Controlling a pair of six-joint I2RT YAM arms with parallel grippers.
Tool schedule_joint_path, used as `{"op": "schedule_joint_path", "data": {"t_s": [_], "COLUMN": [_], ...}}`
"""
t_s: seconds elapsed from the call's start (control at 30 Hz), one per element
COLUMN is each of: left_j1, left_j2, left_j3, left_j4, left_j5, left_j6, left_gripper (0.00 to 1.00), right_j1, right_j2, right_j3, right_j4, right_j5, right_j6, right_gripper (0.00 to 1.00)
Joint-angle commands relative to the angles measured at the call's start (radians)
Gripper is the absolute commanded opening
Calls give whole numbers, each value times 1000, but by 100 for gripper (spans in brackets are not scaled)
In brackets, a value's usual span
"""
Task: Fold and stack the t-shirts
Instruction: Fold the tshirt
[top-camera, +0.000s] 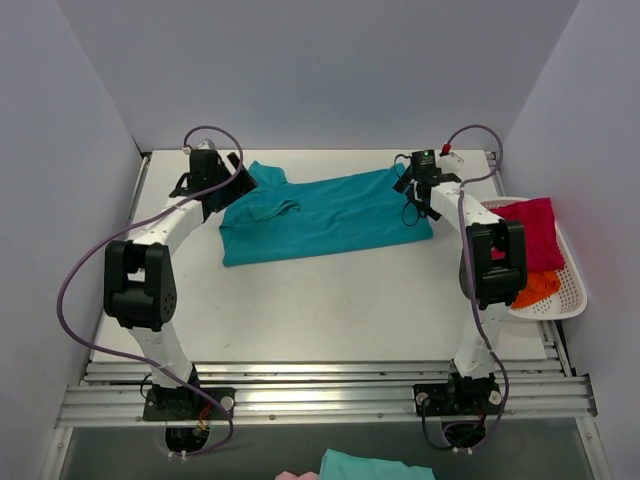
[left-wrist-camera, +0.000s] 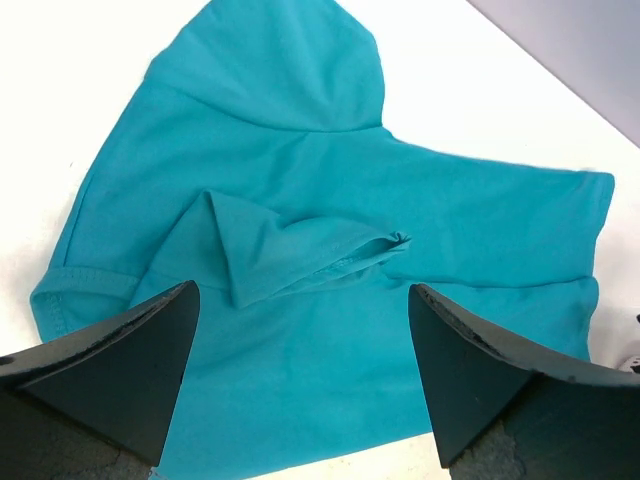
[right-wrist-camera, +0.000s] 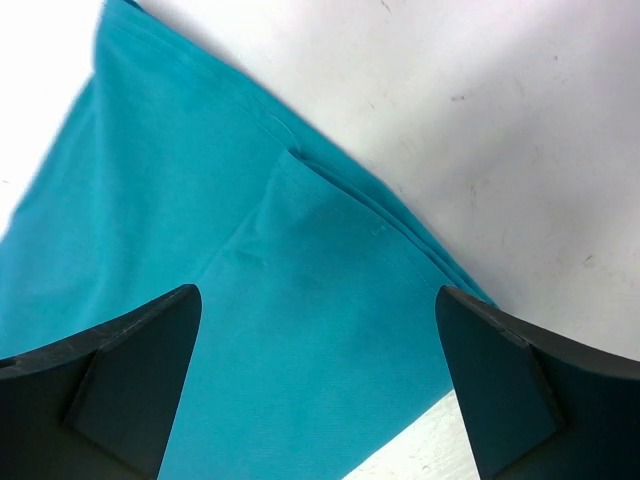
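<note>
The teal-blue t-shirt (top-camera: 325, 215) lies folded lengthwise across the far half of the table, its sleeve end at the left with a small fold of cloth on top. My left gripper (top-camera: 222, 192) is open above the shirt's left end (left-wrist-camera: 300, 230). My right gripper (top-camera: 420, 195) is open above the shirt's right end (right-wrist-camera: 290, 330), where layered hems show. Neither gripper holds cloth. The crimson-pink t-shirt (top-camera: 535, 232) and the orange t-shirt (top-camera: 538, 288) lie bunched in the basket at the right.
A white slatted basket (top-camera: 570, 296) sits at the table's right edge. Grey walls close in the back and both sides. Another piece of teal cloth (top-camera: 375, 466) and a bit of pink lie below the table's front rail.
</note>
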Motion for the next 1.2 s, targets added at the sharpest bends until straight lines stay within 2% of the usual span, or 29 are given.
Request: {"op": "schedule_joint_path", "data": {"t_s": [0.0,0.1,0.2,0.23,0.4,0.57,0.8,1.17], "left_j1": [7,1,-5,-10,-45,-47,-51,-50], "left_j2": [23,39,-34,-62,-199,-220,-178,-95], "left_j3": [17,33,-52,-122,-274,-365,-376,-333], "left_j4": [19,-1,12,23,32,67,91,110], "left_j5": [0,17,-3,-15,-88,-94,-100,-98], "left_j6": [8,11,-3,-6,2,0,5,13], "left_gripper": [94,94,94,94,94,94,94,94], "right_j1": [9,9,12,21,58,56,49,12], "right_j2": [-36,-10,-31,-64,-160,-164,-148,-227], "right_j3": [7,15,-42,-72,-277,-343,-338,-301], "right_j4": [-9,-20,0,14,93,110,112,71], "right_j5": [39,26,12,6,35,44,65,166], "right_j6": [0,2,19,26,52,43,28,8], "right_gripper": [100,100,100,100,100,100,100,100]}}
